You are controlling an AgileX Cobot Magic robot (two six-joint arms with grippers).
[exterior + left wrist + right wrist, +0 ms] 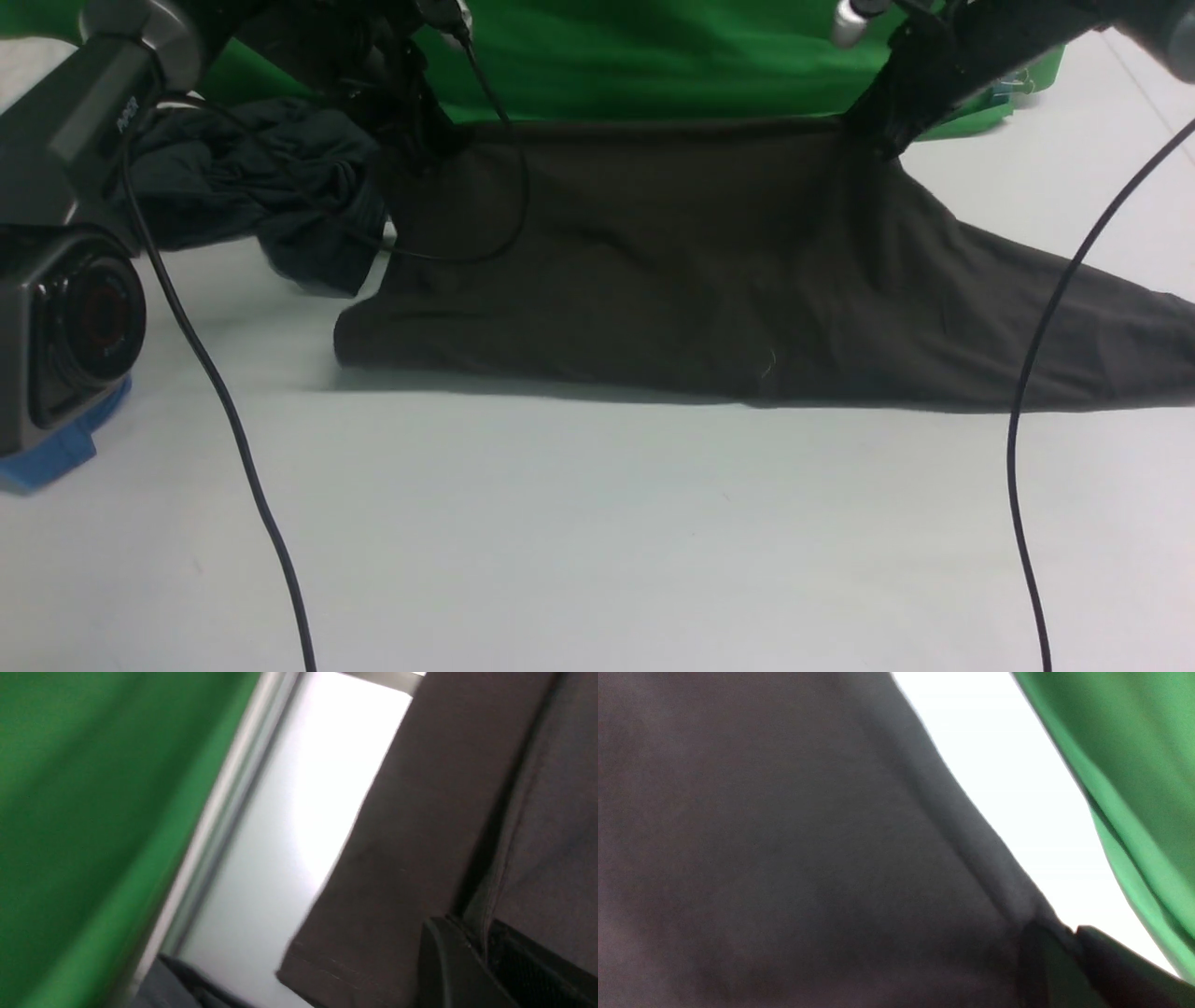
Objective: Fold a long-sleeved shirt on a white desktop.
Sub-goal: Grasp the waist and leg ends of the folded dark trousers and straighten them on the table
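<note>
Soft, even light comes from above. The shirt (653,280) throws a thin shadow on the white desktop (597,523) at its near edge. My two wrist views are blurred, and there the desktop glares.

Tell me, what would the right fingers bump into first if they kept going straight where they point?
The right fingers are pinching the long-sleeved shirt, so its cloth comes first. Past that, probably the white desktop below, though depth is hard to judge.
</note>
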